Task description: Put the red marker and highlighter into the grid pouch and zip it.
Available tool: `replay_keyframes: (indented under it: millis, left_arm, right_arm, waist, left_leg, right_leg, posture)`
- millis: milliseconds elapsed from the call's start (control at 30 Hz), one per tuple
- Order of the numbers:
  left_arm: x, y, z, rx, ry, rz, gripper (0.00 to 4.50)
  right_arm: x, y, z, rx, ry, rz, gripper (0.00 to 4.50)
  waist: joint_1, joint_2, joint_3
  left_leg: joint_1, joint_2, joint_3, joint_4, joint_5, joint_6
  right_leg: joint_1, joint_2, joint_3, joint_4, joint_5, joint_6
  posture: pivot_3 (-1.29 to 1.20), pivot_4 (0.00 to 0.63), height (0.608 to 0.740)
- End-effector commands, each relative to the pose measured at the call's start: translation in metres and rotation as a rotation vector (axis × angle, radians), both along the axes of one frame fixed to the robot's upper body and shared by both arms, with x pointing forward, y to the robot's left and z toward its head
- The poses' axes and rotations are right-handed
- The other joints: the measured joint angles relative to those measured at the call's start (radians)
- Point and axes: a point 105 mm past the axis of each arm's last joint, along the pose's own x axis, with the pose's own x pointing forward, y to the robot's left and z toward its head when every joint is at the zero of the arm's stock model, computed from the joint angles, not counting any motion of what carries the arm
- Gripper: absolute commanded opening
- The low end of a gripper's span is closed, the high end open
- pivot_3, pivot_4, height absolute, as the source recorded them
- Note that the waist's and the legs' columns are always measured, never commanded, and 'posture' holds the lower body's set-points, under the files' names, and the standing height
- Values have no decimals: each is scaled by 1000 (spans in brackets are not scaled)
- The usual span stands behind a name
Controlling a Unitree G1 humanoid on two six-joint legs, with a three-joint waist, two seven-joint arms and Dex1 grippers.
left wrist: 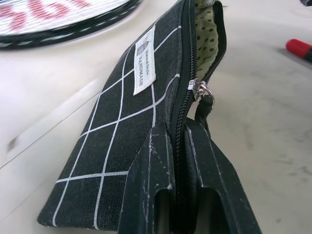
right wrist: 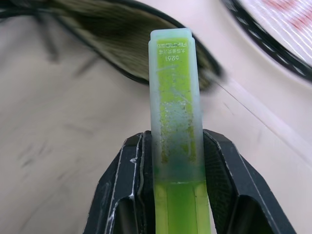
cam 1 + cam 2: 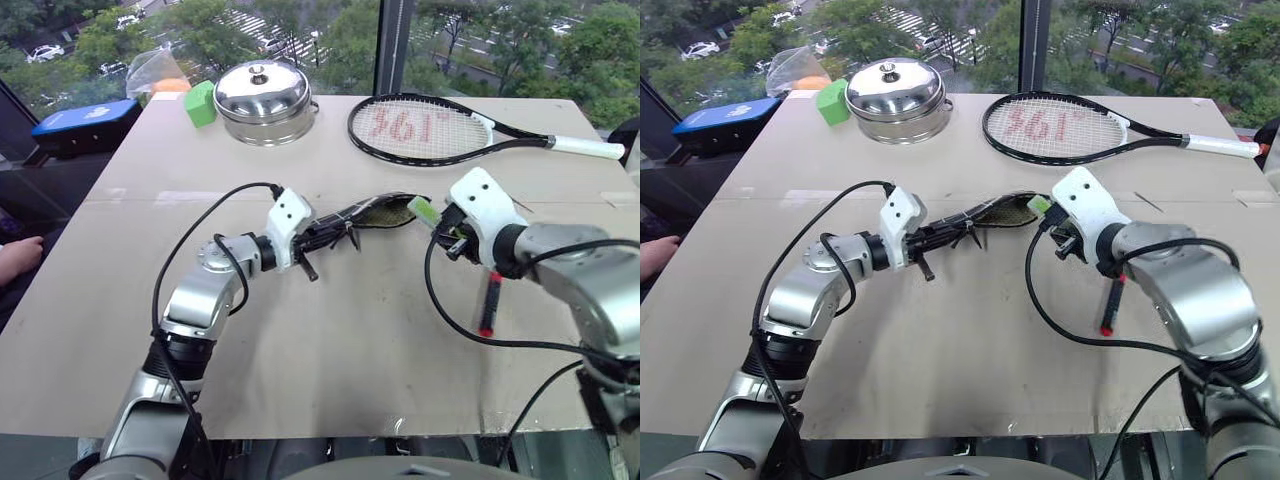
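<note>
Two tools work over the desk (image 3: 330,340): the left tool (image 1: 183,185) is clenched on the zipper edge of the grid pouch (image 1: 126,126), whose far end gapes open. The right tool (image 2: 175,195) grips the highlighter (image 2: 174,107), cap toward the pouch's mouth, while the red marker (image 3: 489,300) lies on the desk beneath the right arm.

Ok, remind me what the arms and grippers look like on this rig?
Both arms are silver-grey metal with black joints and white wrist housings. Looping black cables run along each. The left gripper and right gripper have two black, scuffed, wedge-shaped fingers.
</note>
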Motion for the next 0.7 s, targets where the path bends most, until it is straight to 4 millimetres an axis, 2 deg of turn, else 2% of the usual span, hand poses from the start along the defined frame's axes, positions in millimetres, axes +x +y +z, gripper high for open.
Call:
replay_keyframes:
  millis: [33,133,200,333,400,433,467,600,633,700]
  left_arm:
    - [-10,-16,18,-23,-85,-83,0]
    - [-17,-23,21,-32,-99,-126,0]
    - [-28,-30,20,-6,-122,-197,0]
    - [-41,-37,15,16,-134,-263,0]
    - [-42,-40,14,4,-126,-259,0]
    - [-42,-40,13,-5,-115,-252,0]
    - [-41,-41,13,-13,-105,-242,0]
    - [-34,-36,11,-51,-48,-179,0]
    - [-32,-34,10,-53,-37,-166,0]
    - [-23,-29,7,-46,-15,-122,0]
  right_arm:
    - [5,8,-4,-96,13,60,784]
    - [14,11,-10,-155,13,80,784]
    - [25,15,-13,-227,-22,118,784]
    - [38,30,-16,-308,-84,221,784]
    - [40,37,-19,-283,-62,274,1833]
    - [40,36,-20,-267,-43,278,1969]
    - [41,34,-20,-253,-36,269,2458]
    - [31,12,2,-123,-32,191,4288]
    - [25,7,7,-65,-8,173,4404]
    - [-3,-17,22,70,49,126,4404]
  waist:
    - [0,0,0]
    - [3,0,0]
    - [2,0,0]
    - [1,0,0]
    - [4,0,0]
    - [5,0,0]
    - [6,0,0]
    - [14,0,0]
    - [17,0,0]
    - [28,-1,0]
  left_leg:
    - [0,0,0,0,0,0]
    - [-1,0,1,0,0,0]
    - [-1,-1,2,1,0,0]
    - [-1,-2,4,2,0,1]
    - [-1,-1,3,2,0,1]
    - [-1,-1,3,2,0,1]
    - [-1,-1,3,2,0,1]
    - [-3,-1,3,3,0,1]
    - [-3,-1,3,3,0,1]
    - [-3,-1,2,3,0,1]
  right_leg:
    - [0,0,0,0,0,0]
    - [0,-1,0,0,0,0]
    - [0,-4,1,-1,0,0]
    - [0,-5,2,-2,0,0]
    - [0,-4,1,-1,0,0]
    - [0,-4,1,-1,0,0]
    - [0,-4,1,-1,0,0]
    - [0,-5,1,-1,0,1]
    - [0,-5,0,-1,0,1]
    - [0,-5,0,-1,0,1]
  posture:
    - [0,150,740]
    - [0,150,740]
    - [0,150,740]
    - [0,150,740]
    - [0,150,740]
    - [0,150,740]
    - [0,150,740]
    - [0,150,740]
    - [0,150,740]
    - [0,150,740]
